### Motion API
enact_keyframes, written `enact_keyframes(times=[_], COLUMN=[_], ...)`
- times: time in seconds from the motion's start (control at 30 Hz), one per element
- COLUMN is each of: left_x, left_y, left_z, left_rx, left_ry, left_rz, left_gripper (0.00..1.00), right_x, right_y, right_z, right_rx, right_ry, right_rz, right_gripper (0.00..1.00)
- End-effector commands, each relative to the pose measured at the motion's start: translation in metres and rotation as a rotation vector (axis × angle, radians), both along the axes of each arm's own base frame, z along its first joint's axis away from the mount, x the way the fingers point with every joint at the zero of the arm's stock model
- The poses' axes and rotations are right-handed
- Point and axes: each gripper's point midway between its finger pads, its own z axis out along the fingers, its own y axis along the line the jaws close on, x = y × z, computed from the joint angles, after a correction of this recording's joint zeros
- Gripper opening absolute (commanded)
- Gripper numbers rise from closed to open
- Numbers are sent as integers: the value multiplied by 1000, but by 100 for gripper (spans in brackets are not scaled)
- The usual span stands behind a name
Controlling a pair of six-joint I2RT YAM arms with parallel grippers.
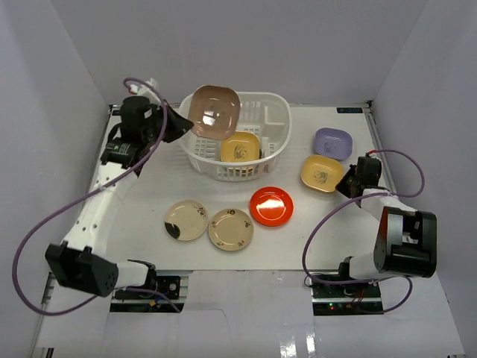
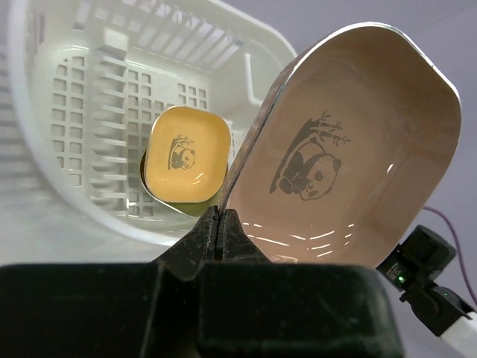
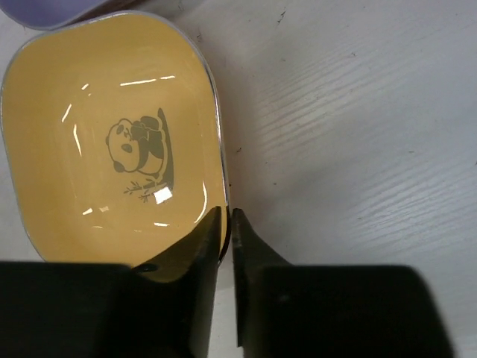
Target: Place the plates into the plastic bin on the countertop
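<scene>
My left gripper [image 1: 181, 124] [image 2: 220, 216] is shut on the rim of a brownish-pink plate [image 1: 214, 112] [image 2: 350, 160] with a panda mark and holds it tilted above the white plastic bin [image 1: 277, 104] [image 2: 67, 186]. A yellow plate [image 1: 240, 148] [image 2: 182, 155] lies inside the bin. My right gripper [image 1: 344, 181] [image 3: 226, 218] is shut on the rim of another yellow plate [image 1: 321, 173] [image 3: 112, 142] on the countertop [image 1: 335, 216]. A lavender plate [image 1: 332, 143] [image 3: 52, 9] sits just behind it. Two round cream plates [image 1: 185, 221] [image 1: 231, 229] and a red-orange plate [image 1: 271, 206] lie in front of the bin.
Pale walls [image 1: 45, 97] enclose the countertop on the left, back and right. A purple cable [image 1: 30, 231] loops beside the left arm and another [image 1: 414, 175] by the right arm.
</scene>
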Motion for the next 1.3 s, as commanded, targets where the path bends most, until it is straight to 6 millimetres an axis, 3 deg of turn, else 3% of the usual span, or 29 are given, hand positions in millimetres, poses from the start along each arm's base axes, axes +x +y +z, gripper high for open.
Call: enact_keyframes(times=[0.0,0.03,0.07,0.1,0.13,0.17,0.27,0.3,0.43,0.47,0.5,0.6,0.63,0.67,0.7,0.73,0.77,0.97,1.0,1.03,1.13,1.27], left_x=[33,40,54,63,69,80,93,97,98,97,95,92,92,91,89,89,87,83,82,81,81,83], left_y=[-24,-29,-39,-43,-46,-52,-64,-73,-88,-89,-92,-93,-94,-96,-96,-97,-98,-91,-89,-88,-91,-92], left_z=[-2,-8,-28,-19,-24,-42,-54,-70,-103,-109,-116,-128,-133,-135,-143,-145,-150,-167,-167,-171,-163,-134], left_rx=[104,120,154,159,174,191,225,244,315,326,335,342,339,331,333,326,325,347,348,347,316,268], left_ry=[7,28,69,51,63,100,126,158,214,227,240,264,275,280,295,296,306,339,338,340,314,242], left_rz=[11,8,0,4,10,6,11,-4,-26,-25,-31,-23,-25,-27,-31,-32,-38,-17,-11,-6,-4,8], left_gripper=[0,0,0,0,0,0,0,0,0,0,0,0,0,0,0,0,1,23,30,47,69,77], right_x=[8,6,2,0,-2,-4,-11,-11,-13,-12,-10,-6,-3,0,4,6,12,41,43,45,55,66], right_y=[-4,-5,-6,-6,-6,-7,-10,-10,-6,2,8,40,51,57,90,102,121,171,181,186,202,219], right_z=[14,16,26,31,37,52,75,99,169,187,223,266,292,301,298,317,311,312,310,308,295,270], right_rx=[-6,-9,-15,-19,-21,-29,-47,-56,-61,-42,-36,20,23,13,31,7,-10,-18,-17,-17,-32,-43], right_ry=[-70,-79,-110,-124,-137,-179,-225,-292,-449,-488,-564,-647,-697,-708,-681,-712,-685,-659,-651,-644,-607,-553], right_rz=[-18,-24,-36,-39,-42,-47,-60,-63,-43,-4,25,154,188,194,277,309,318,360,378,383,386,399], right_gripper=[9,8,8,8,8,8,8,8,8,8,8,8,8,8,8,8,8,8,8,8,8,8])
